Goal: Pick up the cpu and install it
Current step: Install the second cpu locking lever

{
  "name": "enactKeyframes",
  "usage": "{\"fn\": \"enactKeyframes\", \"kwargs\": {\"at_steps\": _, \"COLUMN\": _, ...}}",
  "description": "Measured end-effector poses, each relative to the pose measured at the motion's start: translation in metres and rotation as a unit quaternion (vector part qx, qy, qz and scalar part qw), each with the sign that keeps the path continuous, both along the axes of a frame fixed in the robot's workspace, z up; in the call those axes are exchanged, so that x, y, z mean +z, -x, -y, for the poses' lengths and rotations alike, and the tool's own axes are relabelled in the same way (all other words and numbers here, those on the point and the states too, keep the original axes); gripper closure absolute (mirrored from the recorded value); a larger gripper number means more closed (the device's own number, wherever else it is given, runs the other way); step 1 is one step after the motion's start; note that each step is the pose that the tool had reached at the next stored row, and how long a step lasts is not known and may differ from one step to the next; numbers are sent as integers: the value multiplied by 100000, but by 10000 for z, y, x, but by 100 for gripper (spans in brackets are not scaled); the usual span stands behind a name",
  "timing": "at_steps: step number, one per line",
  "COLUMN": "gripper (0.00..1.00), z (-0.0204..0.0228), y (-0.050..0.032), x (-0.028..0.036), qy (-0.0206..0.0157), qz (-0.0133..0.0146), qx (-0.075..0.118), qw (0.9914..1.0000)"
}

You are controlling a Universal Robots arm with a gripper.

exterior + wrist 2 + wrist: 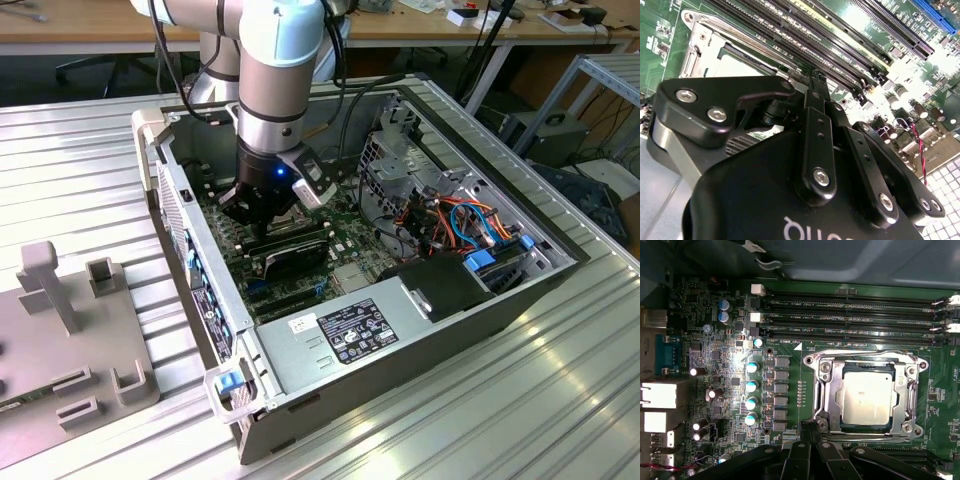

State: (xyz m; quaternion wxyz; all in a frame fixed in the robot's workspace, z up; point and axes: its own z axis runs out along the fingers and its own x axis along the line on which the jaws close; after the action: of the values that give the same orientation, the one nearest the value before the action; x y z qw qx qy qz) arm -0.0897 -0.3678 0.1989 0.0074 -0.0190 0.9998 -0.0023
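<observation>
Ribbed metal bench, open computer case (520,290) at centre of the exterior view: your gripper (262,208) is inside it.
The cpu (866,397) sits in its socket (822,390), right of centre in the first wrist view; fingers (809,432) pressed together, empty; stay square over it.

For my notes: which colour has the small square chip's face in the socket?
Silvery-tan metallic; the cpu shows best in the first wrist view.

The grey-and-silver robot arm (275,70) hangs pretty much straight down, wrist vertical. Its black two-finger gripper (252,208) points downward, and in the first wrist view the fingertips (810,429) sit pinched together, nothing between them.
</observation>
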Motion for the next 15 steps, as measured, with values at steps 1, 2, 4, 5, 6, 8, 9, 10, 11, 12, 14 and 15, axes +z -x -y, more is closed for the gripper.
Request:
{"fn": "enactKeyframes", "kwargs": {"at_steps": 1, "gripper": 89, "z": 0, "y": 8, "x": 1, "qy": 5, "qz": 42, "qx": -5, "qw": 100000}}
{"fn": "enactKeyframes", "kwargs": {"at_steps": 2, "gripper": 89, "z": 1, "y": 14, "x": 1, "qy": 7, "qz": 84, "qx": -13, "qw": 100000}}
{"fn": "enactKeyframes", "kwargs": {"at_steps": 4, "gripper": 89, "z": 0, "y": 20, "x": 0, "qy": 1, "qz": 145, "qx": -2, "qw": 100000}}
{"fn": "enactKeyframes", "kwargs": {"at_steps": 5, "gripper": 89, "z": 0, "y": 20, "x": 0, "qy": 4, "qz": 150, "qx": 2, "qw": 100000}}
{"fn": "enactKeyframes", "kwargs": {"at_steps": 6, "gripper": 89, "z": 0, "y": 20, "x": 1, "qy": 6, "qz": 146, "qx": 0, "qw": 100000}}
{"fn": "enactKeyframes", "kwargs": {"at_steps": 8, "gripper": 89, "z": 0, "y": 21, "x": 1, "qy": 5, "qz": 150, "qx": -3, "qw": 100000}}
{"fn": "enactKeyframes", "kwargs": {"at_steps": 9, "gripper": 89, "z": 0, "y": 21, "x": 1, "qy": 5, "qz": 147, "qx": -4, "qw": 100000}}
{"fn": "enactKeyframes", "kwargs": {"at_steps": 10, "gripper": 89, "z": 0, "y": 21, "x": 1, "qy": 4, "qz": 147, "qx": -3, "qw": 100000}}
{"fn": "enactKeyframes", "kwargs": {"at_steps": 11, "gripper": 89, "z": 0, "y": 21, "x": 3, "qy": 3, "qz": 147, "qx": -5, "qw": 100000}}
{"fn": "enactKeyframes", "kwargs": {"at_steps": 12, "gripper": 89, "z": 1, "y": 21, "x": 6, "qy": -2, "qz": 154, "qx": -5, "qw": 100000}}
{"fn": "enactKeyframes", "kwargs": {"at_steps": 14, "gripper": 89, "z": -1, "y": 20, "x": 35, "qy": -41, "qz": 191, "qx": -3, "qw": 100000}}
{"fn": "enactKeyframes", "kwargs": {"at_steps": 15, "gripper": 89, "z": -1, "y": 19, "x": 44, "qy": -45, "qz": 201, "qx": -3, "qw": 100000}}
